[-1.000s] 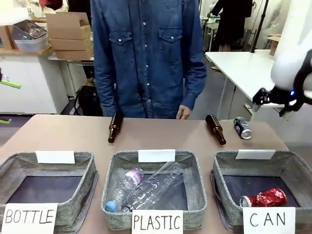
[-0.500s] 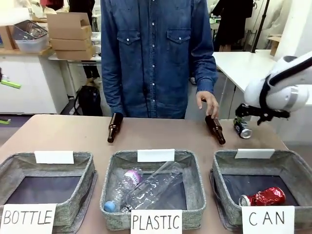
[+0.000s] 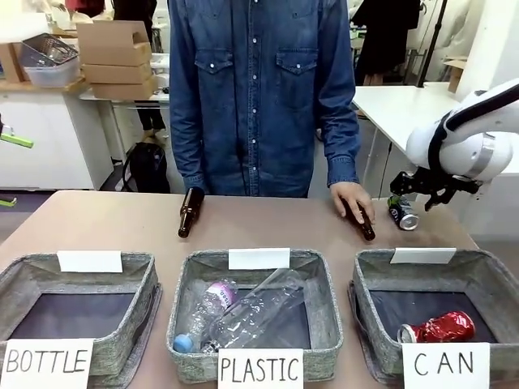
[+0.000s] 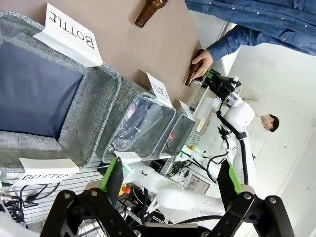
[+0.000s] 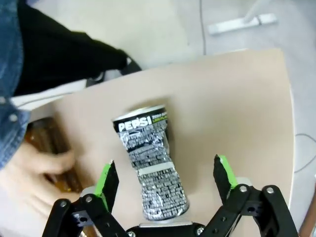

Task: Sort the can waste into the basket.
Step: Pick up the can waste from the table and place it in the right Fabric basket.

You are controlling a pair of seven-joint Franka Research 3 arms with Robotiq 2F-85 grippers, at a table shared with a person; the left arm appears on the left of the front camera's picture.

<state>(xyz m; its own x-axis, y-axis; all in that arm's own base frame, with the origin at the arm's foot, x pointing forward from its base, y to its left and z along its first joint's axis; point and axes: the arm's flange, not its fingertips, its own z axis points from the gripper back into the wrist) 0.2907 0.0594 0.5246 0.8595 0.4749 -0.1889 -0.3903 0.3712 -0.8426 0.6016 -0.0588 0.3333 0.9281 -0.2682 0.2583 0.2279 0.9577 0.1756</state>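
A dark blue-black can (image 3: 403, 213) with white print lies on the table at the far right, just past the basket signed CAN (image 3: 491, 271). My right gripper (image 3: 423, 193) hovers right above it. In the right wrist view the same can (image 5: 150, 168) lies dented between the two green-padded fingers (image 5: 107, 181) of the open right gripper (image 5: 165, 180), untouched on both sides. A shiny red can (image 3: 438, 328) lies inside the CAN basket. My left gripper (image 4: 172, 174) is open and empty, off the table's left side, with the CAN basket (image 4: 185, 132) far off.
The person's hand (image 3: 350, 197) rests on a brown bottle (image 3: 362, 223) just left of the dark can. Another brown bottle (image 3: 190, 211) lies at mid-left. The PLASTIC basket (image 3: 324, 279) holds clear bottles. The BOTTLE basket (image 3: 142, 275) is at the left.
My right arm has swung in and down over the dark can. The person's hand has come down onto the right brown bottle.
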